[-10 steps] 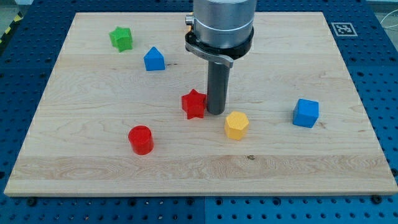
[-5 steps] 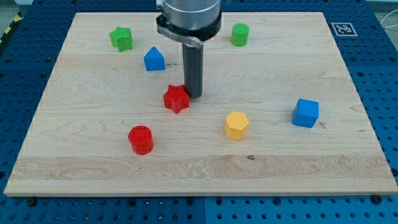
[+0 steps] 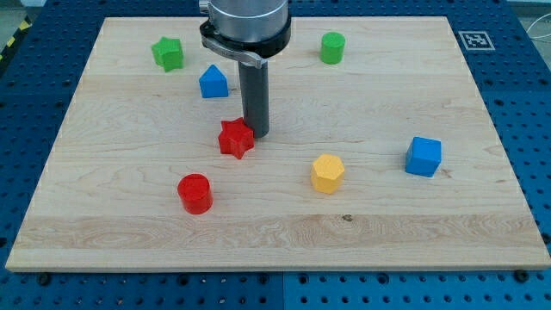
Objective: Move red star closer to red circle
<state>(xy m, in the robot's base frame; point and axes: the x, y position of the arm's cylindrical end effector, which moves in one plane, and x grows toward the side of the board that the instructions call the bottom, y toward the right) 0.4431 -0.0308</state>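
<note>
The red star [image 3: 235, 139] lies on the wooden board left of centre. The red circle, a short cylinder [image 3: 195, 193], stands below and to the left of it, a short gap away. My tip [image 3: 256, 134] rests on the board touching the star's upper right side. The dark rod rises from there to the arm's grey body at the view's top.
A blue house-shaped block [image 3: 213, 82] and a green star [image 3: 168, 53] sit at the upper left. A green cylinder [image 3: 332, 47] is at the top. A yellow hexagon [image 3: 327, 173] and a blue cube [image 3: 423, 156] sit to the right.
My tip and the red star have moved left and slightly up across the board, ending nearer above the red circle. The green cylinder has come out from behind the arm.
</note>
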